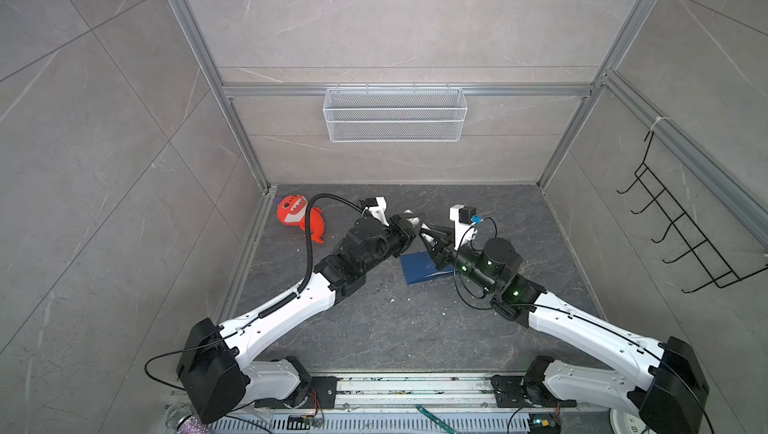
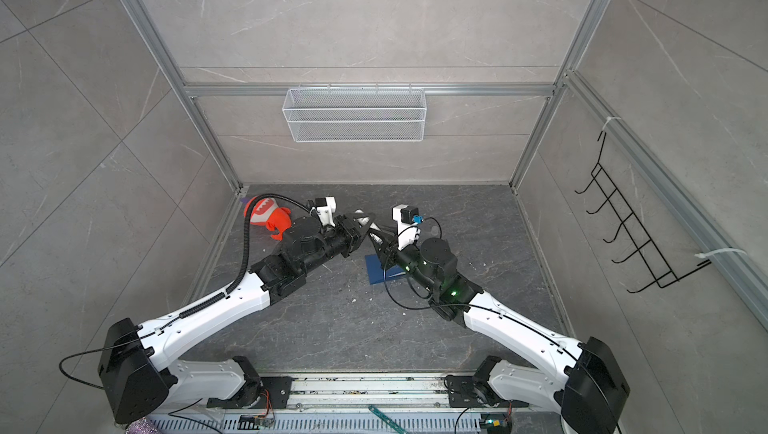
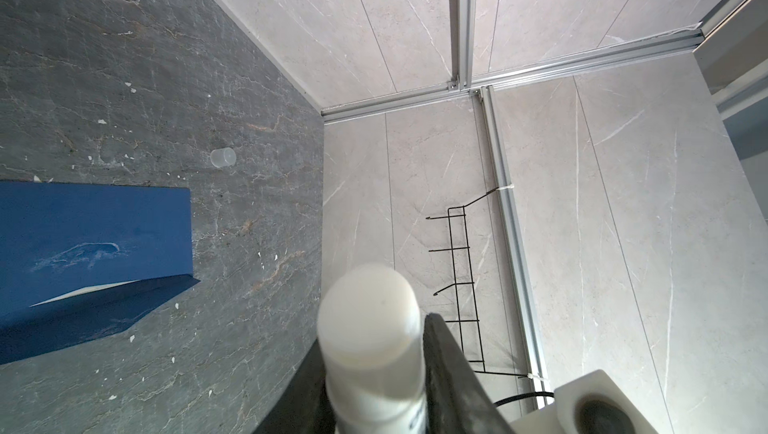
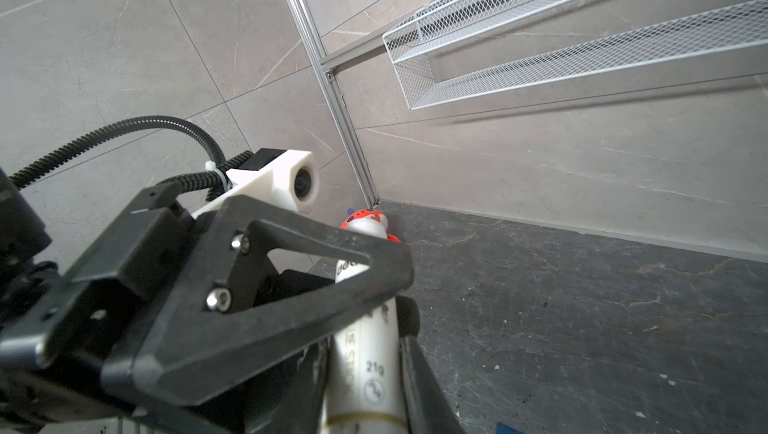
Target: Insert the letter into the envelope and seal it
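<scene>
Envelope [image 3: 95,236], flap [image 3: 104,319] open, letter [image 3: 83,291] edge inside

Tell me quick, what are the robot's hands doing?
Left hand: closed on the glue stick.
Right hand: closed on the same glue stick.

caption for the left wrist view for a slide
Uncapped glue stick between the fingers of the left gripper, blue envelope and loose clear cap beyond.

Beyond the glue stick [image 3: 370,328] lies the envelope [image 3: 95,228].
</scene>
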Controlling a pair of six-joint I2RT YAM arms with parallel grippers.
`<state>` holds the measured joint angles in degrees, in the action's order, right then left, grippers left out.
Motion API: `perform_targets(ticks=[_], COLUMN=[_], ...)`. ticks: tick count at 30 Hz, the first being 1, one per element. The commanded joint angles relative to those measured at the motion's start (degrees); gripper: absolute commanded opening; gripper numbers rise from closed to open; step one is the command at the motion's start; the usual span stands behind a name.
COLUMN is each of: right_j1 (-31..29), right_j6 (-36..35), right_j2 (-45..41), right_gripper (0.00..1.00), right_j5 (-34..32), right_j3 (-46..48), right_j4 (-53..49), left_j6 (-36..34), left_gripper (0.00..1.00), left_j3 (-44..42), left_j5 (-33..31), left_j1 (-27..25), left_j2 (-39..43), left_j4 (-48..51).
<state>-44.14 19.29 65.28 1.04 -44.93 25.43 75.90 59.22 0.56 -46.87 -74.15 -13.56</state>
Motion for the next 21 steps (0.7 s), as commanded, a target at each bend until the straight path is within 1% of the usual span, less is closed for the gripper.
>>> perform_targets(ticks=[1, 8, 10, 12, 13, 14, 15, 16, 17, 18, 20, 21], right_j1=[-0.31, -0.42, -0.3, -0.4, -0.4, -0.36, -0.31, -0.3, -0.27, -0.33, -0.28, -0.33], right_j6=[-0.92, -0.84, -0.83, -0.59, -0.33, 0.07, 0.74, 1.52, 2.21, 2.65, 2.86, 2.84], right_j2=[0.33, -0.29, -0.75, -1.86, -2.56, -3.48, -4.44, -5.39, -6.36, -7.38, -9.22, -10.2], right_gripper=[0.0, 0.0, 0.02, 0.1, 0.18, 0.36, 0.51, 0.65, 0.77, 0.87, 0.98, 0.99], right_j5=[1.54, 0.92, 0.47, -0.51, -0.96, -1.57, -2.52, -3.58, -4.82, -5.58, -6.05, -6.05], right_j3=[-2.07, -2.09, -2.33, -2.69, -2.87, -3.2, -3.82, -4.53, -5.53, -6.42, -7.56, -7.87], right_j4=[-0.26, -1.28, -2.49, -4.48, -5.27, -6.62, -8.67, -10.84, -14.0, -17.15, -22.1, -24.42], left_j6=[-1.69, -1.96, -2.83, -5.26, -6.77, -9.42, -12.5, -15.33, -19.44, -24.65, -35.39, -40.27], left_gripper=[0.27, 0.0, 0.0, 0.0, 0.0, 0.0, 0.0, 0.0, 0.0, 0.0, 0.0, 0.0], left_j3=[2.66, 2.0, 1.86, 1.86, 1.9, 1.91, 1.79, 1.64, 1.35, 0.74, -1.15, -2.62], left_j5=[0.79, 0.05, -0.03, -0.19, -0.37, -0.74, -1.38, -2.01, -2.53, -2.34, -0.69, -0.06], left_j1=[0.08, 0.12, 0.24, 0.41, 0.51, 0.54, 0.55, 0.53, 0.54, 0.5, 0.51, 0.5], left_j2=[0.06, 0.66, 0.9, 1.57, 1.96, 2.72, 3.52, 4.37, 5.41, 6.61, 9.19, 10.73], left_j4=[-3.22, -2.08, -1.49, -0.59, 0.19, 1.37, 2.49, 3.57, 4.65, 5.18, 5.29, 5.07])
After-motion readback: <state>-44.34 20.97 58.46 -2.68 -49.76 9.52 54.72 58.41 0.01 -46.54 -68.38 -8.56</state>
